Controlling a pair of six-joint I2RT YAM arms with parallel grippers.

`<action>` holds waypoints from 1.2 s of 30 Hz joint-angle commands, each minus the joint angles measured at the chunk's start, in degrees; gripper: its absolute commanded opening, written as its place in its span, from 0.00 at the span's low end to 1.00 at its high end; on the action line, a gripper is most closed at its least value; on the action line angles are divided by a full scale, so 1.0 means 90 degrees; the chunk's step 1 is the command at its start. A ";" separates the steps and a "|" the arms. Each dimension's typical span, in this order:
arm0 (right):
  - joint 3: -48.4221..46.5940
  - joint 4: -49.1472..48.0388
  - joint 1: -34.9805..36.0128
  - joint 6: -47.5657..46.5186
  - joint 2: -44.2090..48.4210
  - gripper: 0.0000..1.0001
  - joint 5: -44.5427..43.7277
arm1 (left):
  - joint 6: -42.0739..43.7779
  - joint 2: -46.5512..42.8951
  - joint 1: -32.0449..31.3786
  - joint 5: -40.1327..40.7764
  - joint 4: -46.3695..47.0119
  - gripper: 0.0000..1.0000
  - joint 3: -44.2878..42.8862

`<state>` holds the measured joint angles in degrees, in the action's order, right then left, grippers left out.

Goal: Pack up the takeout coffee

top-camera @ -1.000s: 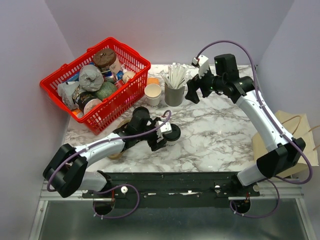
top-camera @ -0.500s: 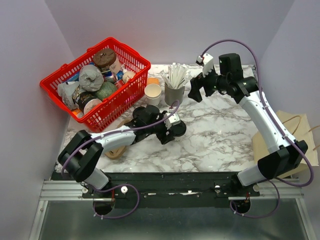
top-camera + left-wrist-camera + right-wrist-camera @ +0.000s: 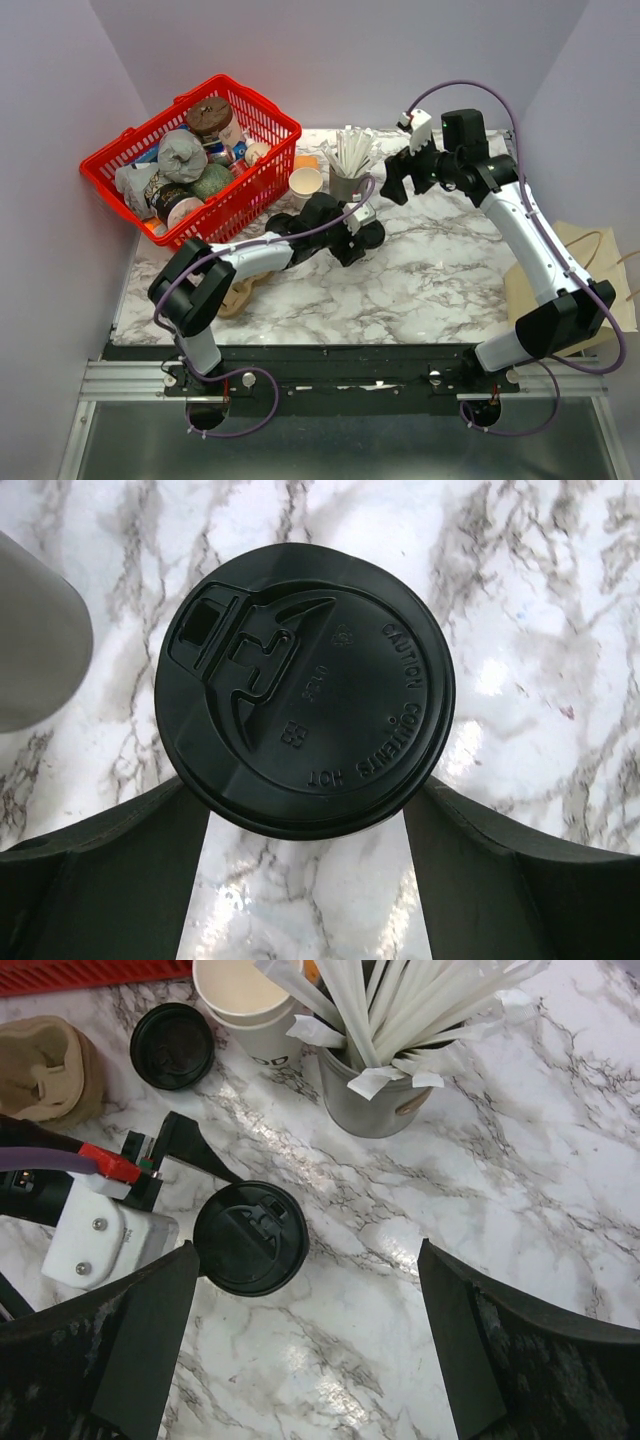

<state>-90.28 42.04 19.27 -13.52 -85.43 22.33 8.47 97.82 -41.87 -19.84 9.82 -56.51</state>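
Just on the near side of the stick cup (image 3: 347,186), the coffee (image 3: 305,690) is standing upright with its black lid on, and the left fingers (image 3: 110,880) are hugging it from both sides right under that lid. Looks like they're pinching the cup, though the lid is hiding the actual contact. Right fingers (image 3: 100,1360) are hanging spread wide above the counter to the right of the stick cup, holding nothing.

What I'm worrying about: it's paper, so if the left fingers are squeezing too hard the wall is buckling and the lid is popping off. Too soft and it's slipping out on the lift. The stick cup and the cup stack (image 3: 306,186) just left of it are sitting near, so any swing that way is risking a knock-over. Both arms are crowding one patch of counter (image 3: 440,285), so a handoff is asking for a bump. The brown bag (image 3: 575,265) is lying well right of the stick cup, past the counter's edge, so that's looking like a long carry.
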 commanded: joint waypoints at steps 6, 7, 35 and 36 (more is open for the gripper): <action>0.0090 -0.0121 -0.0207 0.0145 0.0156 1.00 -0.0098 | -0.0492 0.0849 -0.0036 0.0456 -0.0027 0.82 -0.1034; 0.0099 -0.0130 -0.0217 0.0145 0.0166 1.00 -0.0098 | -0.0531 0.0898 -0.0036 0.0524 -0.0056 0.81 -0.1113; 0.0402 -0.0238 -0.0441 0.0252 0.0439 1.00 -0.0098 | -0.0687 0.2207 -0.0036 0.0925 -0.0213 0.80 -0.2539; 0.0431 -0.0267 -0.0442 0.0252 0.0439 1.00 -0.0098 | -0.0668 0.2178 -0.0036 0.0925 -0.0222 0.80 -0.2520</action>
<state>-87.88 41.50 15.70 -11.99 -83.18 22.11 2.31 116.97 -41.87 -12.73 7.60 -78.28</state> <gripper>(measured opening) 0.996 0.807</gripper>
